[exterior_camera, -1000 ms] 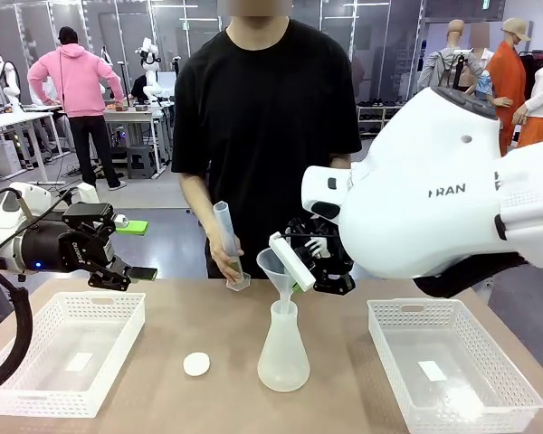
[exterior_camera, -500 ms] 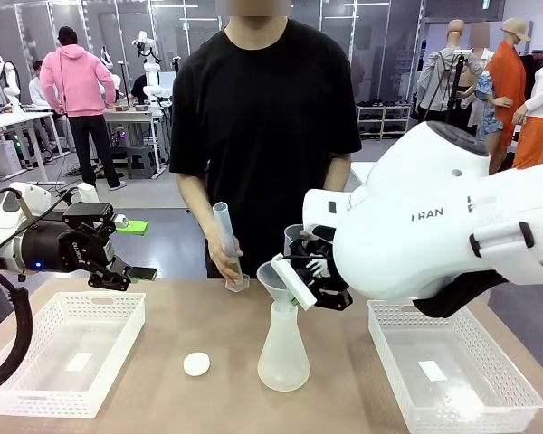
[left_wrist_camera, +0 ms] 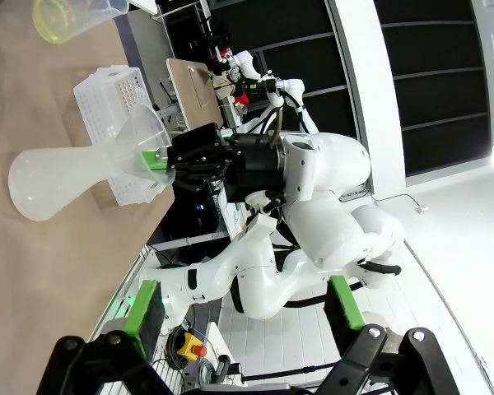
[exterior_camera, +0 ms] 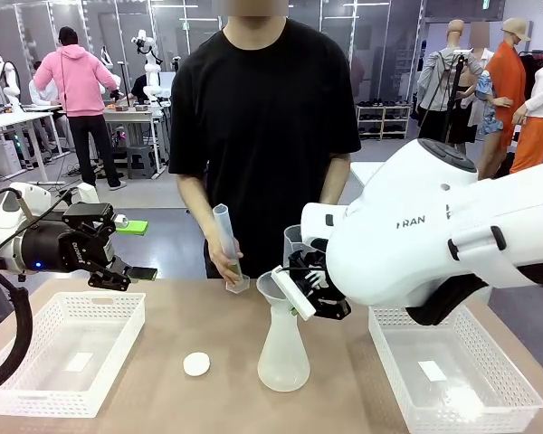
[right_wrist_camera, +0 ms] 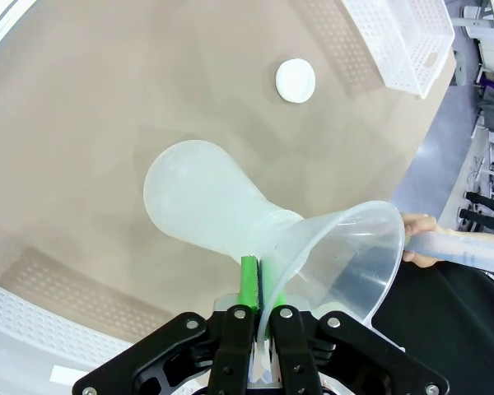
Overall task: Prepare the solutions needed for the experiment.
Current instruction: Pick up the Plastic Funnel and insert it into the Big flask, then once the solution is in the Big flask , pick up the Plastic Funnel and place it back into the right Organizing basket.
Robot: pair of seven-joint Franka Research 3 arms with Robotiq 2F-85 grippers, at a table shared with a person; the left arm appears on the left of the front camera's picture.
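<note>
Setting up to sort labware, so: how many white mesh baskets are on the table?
2. The left basket sits at the left end of the table; the right basket sits at its right end. None looks hidden.

Bright even indoor light, soft shadows, sharp focus, wide-angle wrist distortion

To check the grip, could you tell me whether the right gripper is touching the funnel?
Touching: the right wrist view shows the right gripper shut on the funnel, pads pinching its wall.
</note>
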